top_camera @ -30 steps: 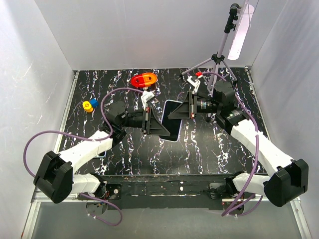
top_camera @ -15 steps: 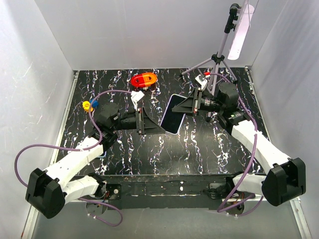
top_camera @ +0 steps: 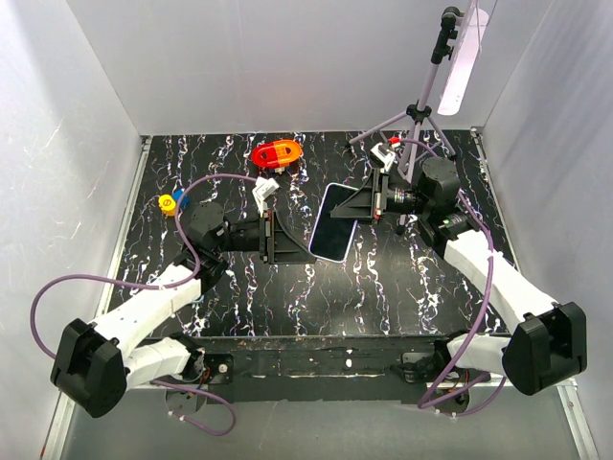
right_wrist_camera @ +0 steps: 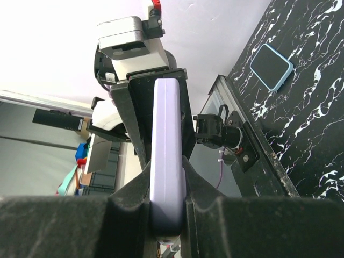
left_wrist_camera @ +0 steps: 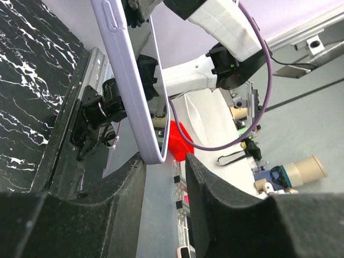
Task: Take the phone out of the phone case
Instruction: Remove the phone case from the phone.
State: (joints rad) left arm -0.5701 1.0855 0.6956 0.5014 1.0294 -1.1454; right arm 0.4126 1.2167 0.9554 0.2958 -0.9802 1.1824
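Your right gripper [right_wrist_camera: 167, 167] was clamped shut on one end of the phone [top_camera: 334, 222], a finger on each side of it. It held the phone off the table [top_camera: 402, 287], tilted, with the screen facing up toward the top camera.

Your left gripper [left_wrist_camera: 163, 162] was parted, its fingers standing either side of the far lower corner. In its wrist view one finger [left_wrist_camera: 129, 180] looked to touch the lilac case [left_wrist_camera: 126, 80], while a gap showed on the other side. It had nothing in its grasp. The two grippers faced each other across the phone's length, near the middle of the table.

The phone looked fully seated, with the lilac rim running unbroken round the glass. By my reading you were at the start of the peel. One arm was anchoring the phone, and the other was lined up on a corner but had not yet taken it.

The next move called for the left fingers to catch the case lip alone at that corner, not the phone with it. They would then need to bend the lip back off the glass.

The right grip seemed to squeeze case and phone together. That would likely pin them at that end, so you might have needed to regrasp before the phone could slide free. The case looked soft and pliable, so a shallow pinch could have slipped off it.
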